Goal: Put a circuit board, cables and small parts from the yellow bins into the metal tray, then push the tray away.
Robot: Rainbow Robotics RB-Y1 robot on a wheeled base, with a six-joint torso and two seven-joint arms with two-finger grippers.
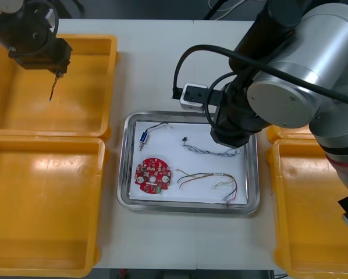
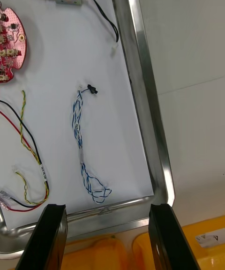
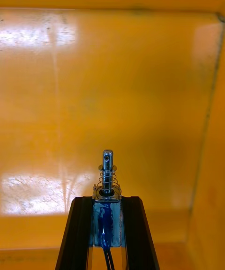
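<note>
Right arm: closest thing to the lens, hanging over the far right part of the metal tray (image 1: 185,208). Its end effector (image 2: 108,209) is spread wide with nothing in it, right by the tray's right rim.
Left end effector (image 3: 107,202): clamped on a small metal part (image 3: 108,169), up over the far left yellow bin (image 1: 22,110).
Tray contents: circuit board (image 1: 152,176) near left, blue-bodied part (image 1: 144,138) far left, blue and white cable (image 1: 212,151) far right, red and yellow cable (image 1: 209,177) near right. My guess is you're on one of the last drops before the push.
Black leads (image 1: 53,87): they dangle loose under the held part. Carry it across low and they could catch the bin wall and yank the part out of the grip.
Arm crossing: your right arm sits over the far right part of the tray. Bring the left in without clearing it and you could bump arms.
Tray rim: those open right fingers are close to it, so a small dip could shove the tray across the worktop (image 1: 162,70) early.
Drop spot: let go from too high and the part might bounce onto the board or tangle the cables.
</note>
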